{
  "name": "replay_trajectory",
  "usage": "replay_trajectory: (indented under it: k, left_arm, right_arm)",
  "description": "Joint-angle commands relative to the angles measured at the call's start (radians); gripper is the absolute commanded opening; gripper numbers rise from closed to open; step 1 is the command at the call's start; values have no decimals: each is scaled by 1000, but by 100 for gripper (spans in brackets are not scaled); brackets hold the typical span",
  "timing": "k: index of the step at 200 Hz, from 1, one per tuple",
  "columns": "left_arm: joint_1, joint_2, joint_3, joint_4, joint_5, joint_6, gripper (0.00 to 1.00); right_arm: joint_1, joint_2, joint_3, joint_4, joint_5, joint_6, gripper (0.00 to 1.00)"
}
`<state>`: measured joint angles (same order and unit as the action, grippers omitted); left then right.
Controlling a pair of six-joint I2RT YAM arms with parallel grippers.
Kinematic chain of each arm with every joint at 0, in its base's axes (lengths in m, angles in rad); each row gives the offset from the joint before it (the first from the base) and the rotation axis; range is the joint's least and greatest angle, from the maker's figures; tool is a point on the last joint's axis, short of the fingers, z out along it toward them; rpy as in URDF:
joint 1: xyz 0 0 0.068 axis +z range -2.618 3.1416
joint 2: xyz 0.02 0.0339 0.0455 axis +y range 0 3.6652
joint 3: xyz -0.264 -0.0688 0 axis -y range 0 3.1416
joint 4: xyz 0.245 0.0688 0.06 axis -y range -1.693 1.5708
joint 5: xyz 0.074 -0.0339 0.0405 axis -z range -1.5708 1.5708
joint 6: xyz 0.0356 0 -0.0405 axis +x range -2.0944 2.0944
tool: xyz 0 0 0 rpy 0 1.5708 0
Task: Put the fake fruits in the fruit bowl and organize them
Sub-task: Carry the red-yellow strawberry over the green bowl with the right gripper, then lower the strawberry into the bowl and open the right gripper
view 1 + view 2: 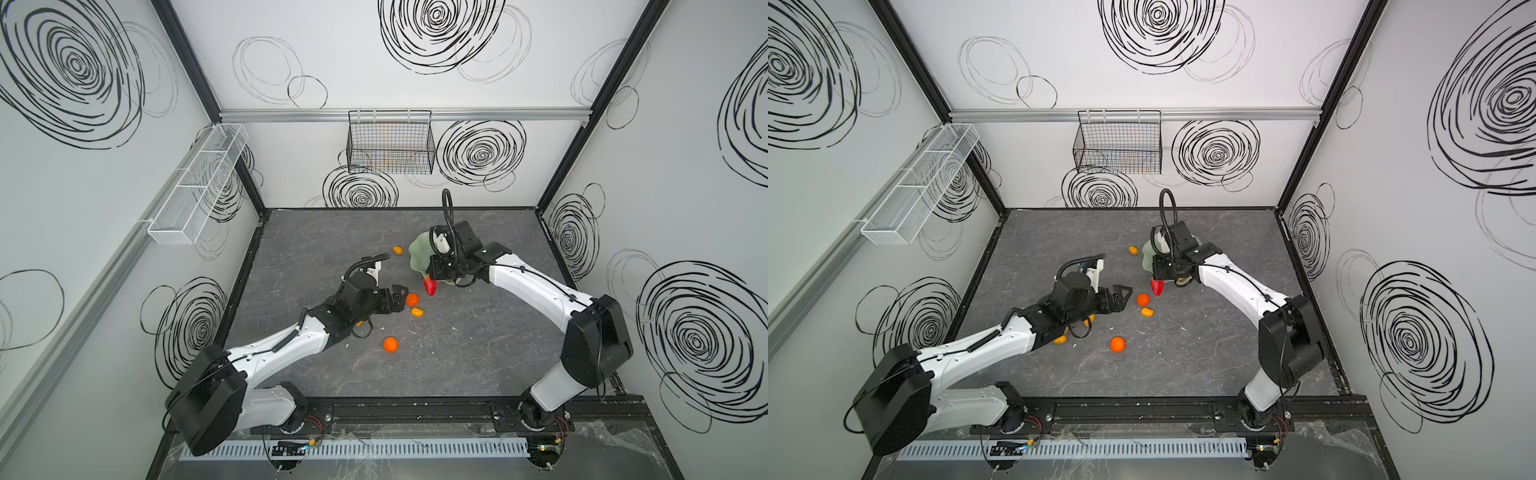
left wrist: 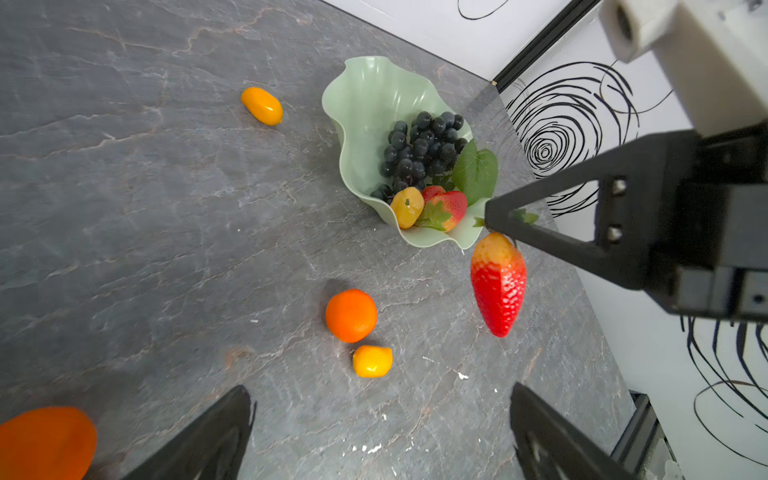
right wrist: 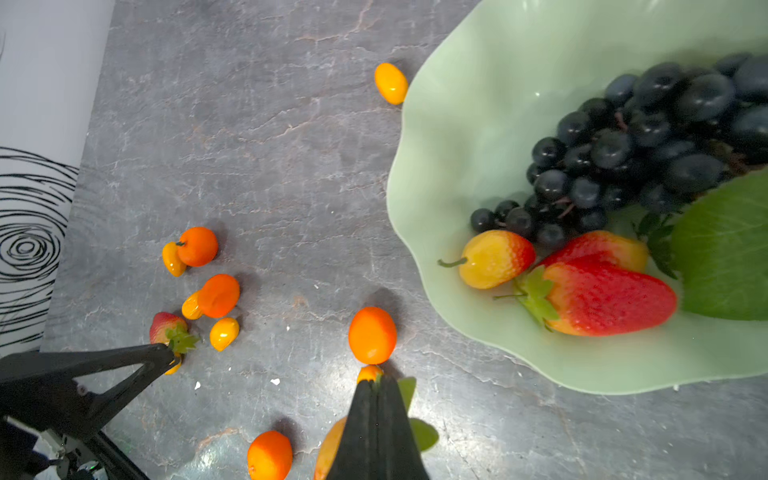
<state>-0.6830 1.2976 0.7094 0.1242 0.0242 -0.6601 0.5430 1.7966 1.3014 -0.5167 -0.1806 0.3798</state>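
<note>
Right gripper (image 3: 376, 380) is being clenched on the green top of a red strawberry (image 2: 498, 286). The fruit is being dangled tip-down just outside the rim of the fruit bowl (image 2: 361, 87), off the grey table (image 2: 166, 208).

Left gripper (image 2: 380, 390): jaws are being held wide apart and nothing is being gripped. It is being hovered apart from the bowl. A tangerine (image 2: 351, 316) and a kumquat (image 2: 372, 361), just beside each other, are lying between it and the bowl.

Inside the bowl, a grape bunch (image 3: 623, 153) with a green leaf (image 3: 727, 249), two strawberries (image 3: 606, 297) and a pale yellow strawberry (image 3: 494, 259) are being carried, all crowded toward the rim side nearest the dangling fruit.

A lone kumquat (image 2: 262, 106) is lying near the bowl on the table, apart from the rim. A second tangerine (image 1: 390, 345) is lying farther from the bowl than the first pair.

Well apart from the bowl, two more tangerines (image 3: 197, 246), several kumquats (image 3: 224, 332) and a small strawberry (image 3: 166, 326) are being left in a loose cluster. In both top views most of that cluster is being hidden under the left arm (image 1: 291, 336).
</note>
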Motion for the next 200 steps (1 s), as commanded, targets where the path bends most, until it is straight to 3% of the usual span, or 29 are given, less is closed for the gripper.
replay_trajectory:
  k: [1, 70, 162, 200]
  left_arm:
    - [-7, 49, 72, 43, 19, 46, 99]
    - [-9, 85, 103, 41, 36, 53, 100]
    - [-10, 78, 89, 40, 26, 47, 99]
    - [-12, 89, 96, 35, 20, 47, 99]
  right_arm:
    - [-50, 77, 73, -16, -10, 14, 0]
    - [-152, 246, 226, -65, 13, -14, 0]
    - [-167, 400, 358, -112, 39, -49, 0]
    - [-166, 409, 360, -108, 30, -51, 16]
